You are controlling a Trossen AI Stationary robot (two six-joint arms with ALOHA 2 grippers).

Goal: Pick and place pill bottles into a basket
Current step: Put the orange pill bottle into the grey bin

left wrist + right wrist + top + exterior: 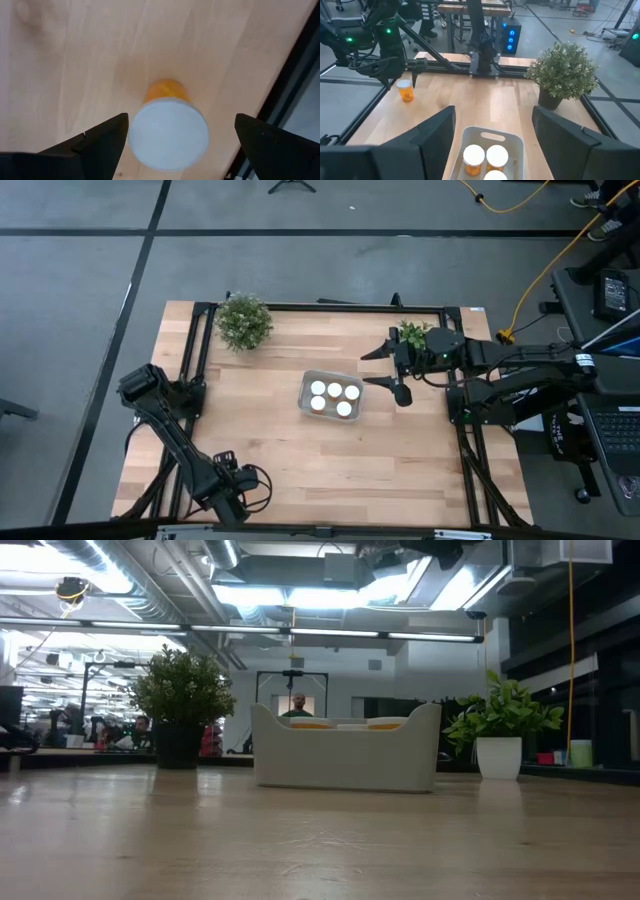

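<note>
One pill bottle, orange with a white cap, stands upright on the table near its near-left corner. My left gripper is open above it, with one finger on either side of the cap, and I see no touch. The right wrist view shows this bottle beside my left arm. The pale basket sits mid-table and holds several capped bottles. My right gripper is open and empty, just right of the basket.
A bushy potted plant stands at the far left of the table. A smaller plant in a white pot stands at the far right, close behind my right gripper. A dark frame rail runs close by the lone bottle.
</note>
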